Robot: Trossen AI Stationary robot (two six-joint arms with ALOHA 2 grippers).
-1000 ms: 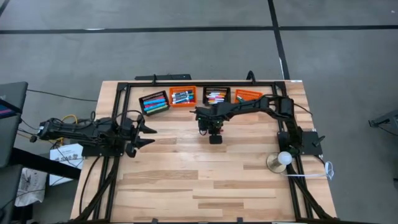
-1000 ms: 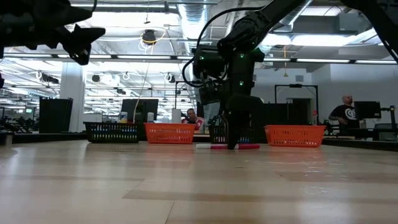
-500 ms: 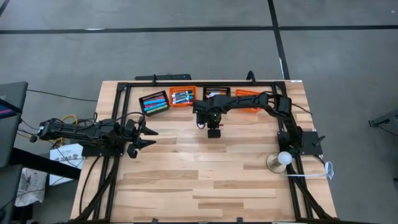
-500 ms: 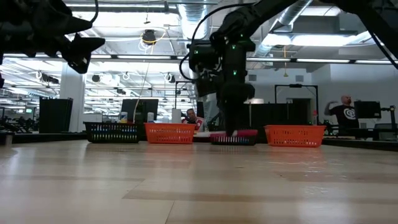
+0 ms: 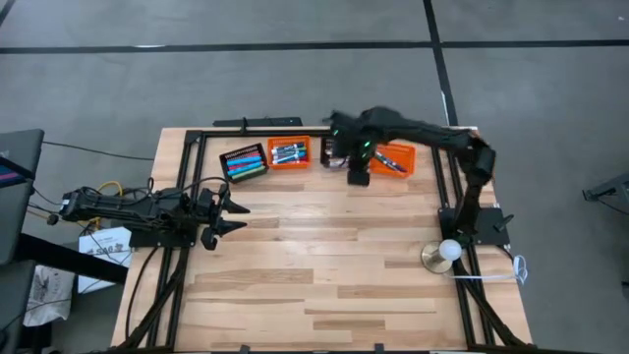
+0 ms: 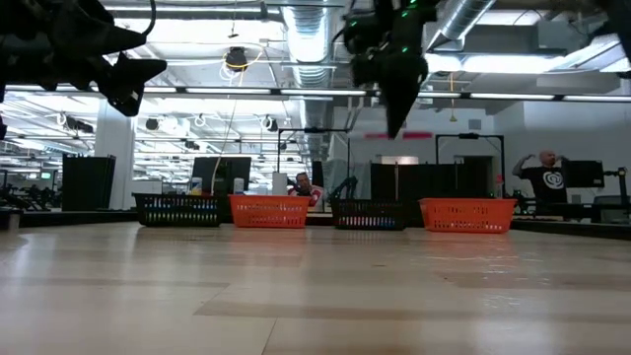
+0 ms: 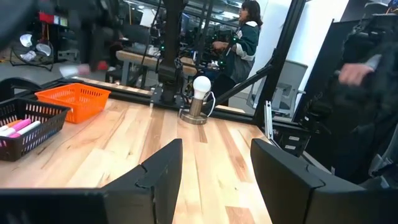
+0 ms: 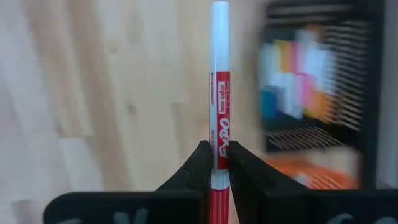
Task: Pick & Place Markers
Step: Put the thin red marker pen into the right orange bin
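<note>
My right gripper point(image 8: 219, 163) is shut on a red-and-white marker point(image 8: 220, 93) and stands high over the table in the low view point(image 6: 397, 120), where the marker point(image 6: 399, 135) is a level red streak. From above, the gripper point(image 5: 359, 176) is near the far row of baskets. Other markers lie in a black basket point(image 5: 244, 162), an orange basket point(image 5: 289, 153) and a black basket point(image 5: 332, 153) partly under the arm. An orange basket point(image 5: 397, 158) is at the row's right end. My left gripper point(image 5: 234, 214) waits open at the table's left side. My right gripper pinches the marker's red barrel point(image 8: 221, 134) between its two fingers point(image 8: 200, 167), near the barrel's middle. The fingers point down and lie across the marker. The marker is level and clear of the table, both ends sticking out past the fingers.
A lamp with a round white bulb point(image 5: 447, 250) stands near the table's right edge. A black frame rail point(image 5: 295, 132) runs along the far edge behind the baskets. Bare wood point(image 5: 324, 265) fills the middle and near part. People stand in the room beyond point(image 6: 547, 177).
My right gripper has risen from the table's middle with the red marker, staying shut, and has gone toward the far edge and a little right, up to the baskets. The marker, which lay on the wood, now hangs level, clear of the table.
</note>
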